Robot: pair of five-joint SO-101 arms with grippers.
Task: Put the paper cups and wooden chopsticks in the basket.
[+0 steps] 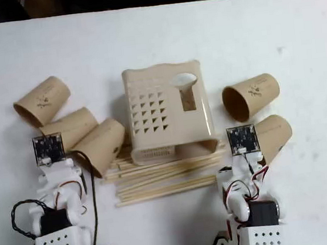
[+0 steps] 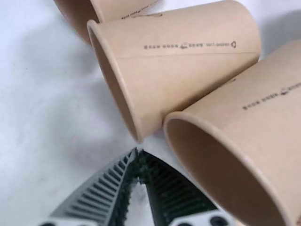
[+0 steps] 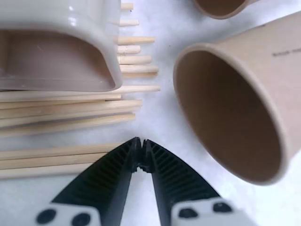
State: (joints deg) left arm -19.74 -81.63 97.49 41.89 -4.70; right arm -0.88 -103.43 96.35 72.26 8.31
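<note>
High view first: the white tabletop [image 1: 259, 29] is the biggest thing going. Smack in the middle of it is the basket [image 1: 165, 107], tipped on its side with the open mouth facing the edge where the arms are mounted. My guess is that lets stuff be slid in low instead of dropped from above.

Five paper cups [image 1: 101, 144] all lie on their sides. Three are bunched close together toward the left edge and two sit toward the right edge, none of them in the basket yet.

The wooden chopsticks [image 1: 164, 181] lie in a loose flat bundle right at the basket's mouth, running along the arms' edge, with a few tucked under its rim.

The left hand [image 2: 139, 153] has its jaws pressed together on nothing, tips just beside the rim of the middle cup [image 2: 178, 61] of that trio. The right hand [image 3: 139, 143] is the same deal, together and empty. It's over bare tabletop between the chopstick ends and the mouth of the nearer cup [image 3: 225, 108].

Looks to me like the job hasn't really started.
</note>
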